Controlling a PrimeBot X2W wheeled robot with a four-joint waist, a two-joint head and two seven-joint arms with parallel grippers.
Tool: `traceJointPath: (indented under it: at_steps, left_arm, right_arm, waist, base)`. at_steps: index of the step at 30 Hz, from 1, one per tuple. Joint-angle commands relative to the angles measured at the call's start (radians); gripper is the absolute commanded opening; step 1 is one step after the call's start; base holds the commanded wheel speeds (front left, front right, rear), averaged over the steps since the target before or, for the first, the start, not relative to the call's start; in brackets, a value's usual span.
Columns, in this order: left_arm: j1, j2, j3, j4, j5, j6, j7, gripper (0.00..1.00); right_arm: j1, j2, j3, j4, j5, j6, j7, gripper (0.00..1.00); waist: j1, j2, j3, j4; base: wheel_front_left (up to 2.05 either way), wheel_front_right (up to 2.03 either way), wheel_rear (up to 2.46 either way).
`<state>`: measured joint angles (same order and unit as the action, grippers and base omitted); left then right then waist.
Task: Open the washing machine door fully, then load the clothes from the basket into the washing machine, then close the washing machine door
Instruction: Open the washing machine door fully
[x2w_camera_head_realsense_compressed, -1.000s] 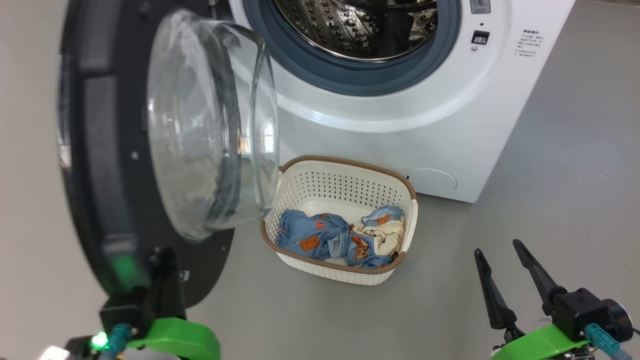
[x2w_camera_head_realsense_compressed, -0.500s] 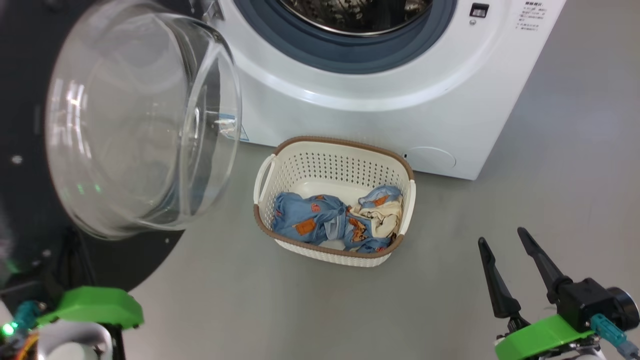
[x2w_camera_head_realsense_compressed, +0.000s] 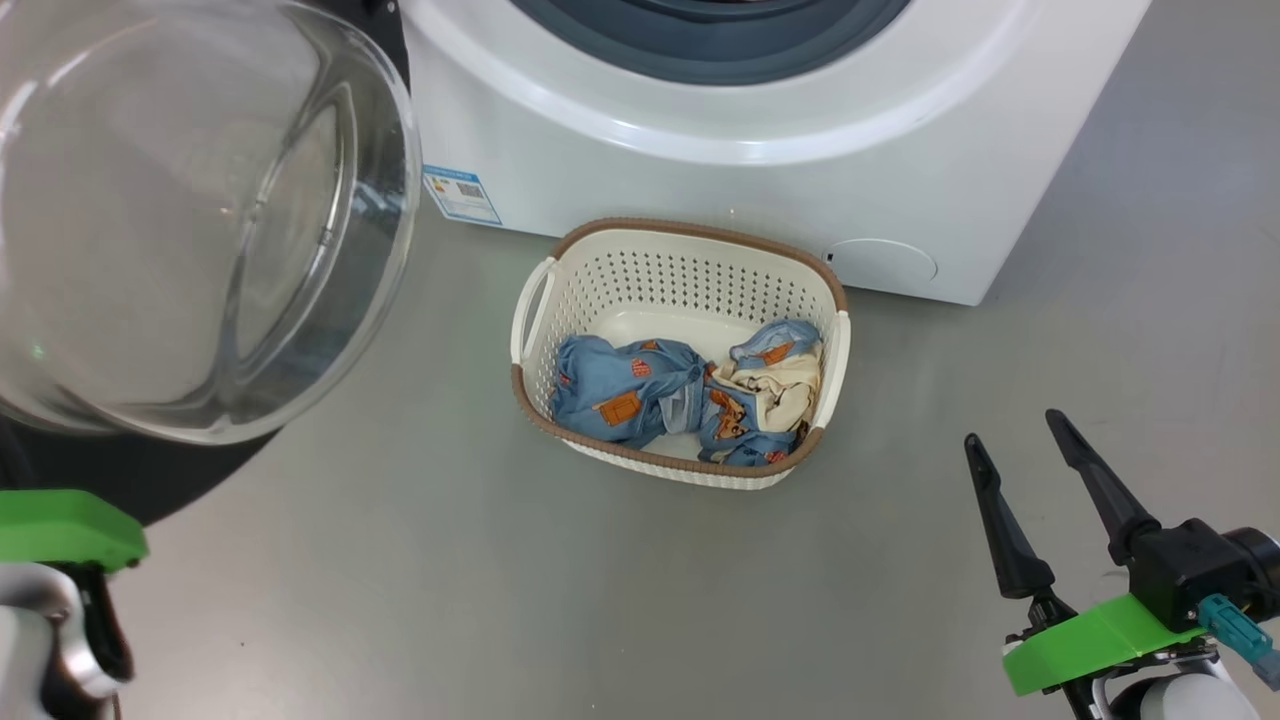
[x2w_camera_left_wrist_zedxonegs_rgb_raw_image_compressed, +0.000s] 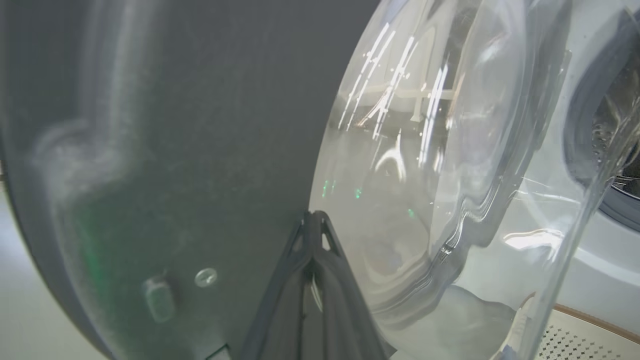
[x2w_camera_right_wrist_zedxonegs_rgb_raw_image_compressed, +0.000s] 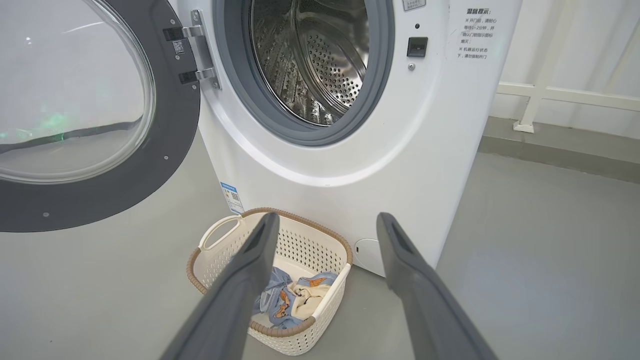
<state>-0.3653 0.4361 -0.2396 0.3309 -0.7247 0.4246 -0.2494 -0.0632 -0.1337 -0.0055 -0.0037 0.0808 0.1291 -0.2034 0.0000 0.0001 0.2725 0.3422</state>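
The washing machine door (x2w_camera_head_realsense_compressed: 190, 220) stands swung out to the left, its clear glass bowl facing me and its black rim (x2w_camera_right_wrist_zedxonegs_rgb_raw_image_compressed: 165, 150) hanging from the metal hinge (x2w_camera_right_wrist_zedxonegs_rgb_raw_image_compressed: 200, 50). My left gripper (x2w_camera_left_wrist_zedxonegs_rgb_raw_image_compressed: 313, 220) is shut, its tip against the door's inner face where the dark rim (x2w_camera_left_wrist_zedxonegs_rgb_raw_image_compressed: 175, 125) meets the glass. The washing machine (x2w_camera_head_realsense_compressed: 720, 150) shows its steel drum (x2w_camera_right_wrist_zedxonegs_rgb_raw_image_compressed: 320, 60) uncovered. In front of it on the floor sits the basket (x2w_camera_head_realsense_compressed: 690, 235) with the clothes (x2w_camera_head_realsense_compressed: 680, 400), blue and cream, bundled inside. My right gripper (x2w_camera_head_realsense_compressed: 1010, 428) hovers open, right of the basket and apart from it.
Grey floor (x2w_camera_head_realsense_compressed: 400, 580) spreads around the basket and between my arms. A blue energy sticker (x2w_camera_head_realsense_compressed: 462, 195) marks the machine's lower left front. A white railing (x2w_camera_right_wrist_zedxonegs_rgb_raw_image_compressed: 550, 92) runs along the wall to the machine's right.
The door has swung further out to the left, with my left arm following it toward the picture's corner. The head camera has tipped down. My right gripper has stayed open and still.
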Motion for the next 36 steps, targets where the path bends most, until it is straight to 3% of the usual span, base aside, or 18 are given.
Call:
traceJointPath:
  at_steps: [1, 22, 29, 36]
  left_arm:
    - [-0.048, 0.069, 0.077, 0.013, 0.001, -0.014, -0.011, 0.00]
    - [-0.154, 0.030, 0.328, 0.236, 0.173, -0.224, -0.012, 0.00]
    - [-0.105, -0.018, 0.416, 0.196, 0.249, -0.247, -0.012, 0.00]
    - [0.024, -0.105, 0.491, 0.055, 0.347, -0.273, -0.012, 0.00]
  right_arm:
    - [-0.021, -0.010, 0.026, -0.030, 0.010, 0.002, 0.002, 1.00]
    - [-0.033, -0.024, 0.028, -0.031, 0.015, 0.002, 0.007, 1.00]
    - [-0.033, -0.013, 0.033, -0.017, 0.027, 0.002, -0.002, 1.00]
    - [-0.018, 0.007, 0.038, -0.006, 0.031, 0.002, -0.016, 1.00]
  waist:
    - [0.0000, -0.0001, 0.010, 0.002]
    - [0.0000, -0.0001, 0.015, -0.001]
    - [0.0000, -0.0001, -0.005, -0.016]
    - [0.0000, -0.0001, -0.047, -0.030]
  base:
    - [0.00, 0.00, 0.00]
    - [0.00, 0.00, 0.00]
    - [0.00, 0.00, 0.00]
    - [0.00, 0.00, 0.00]
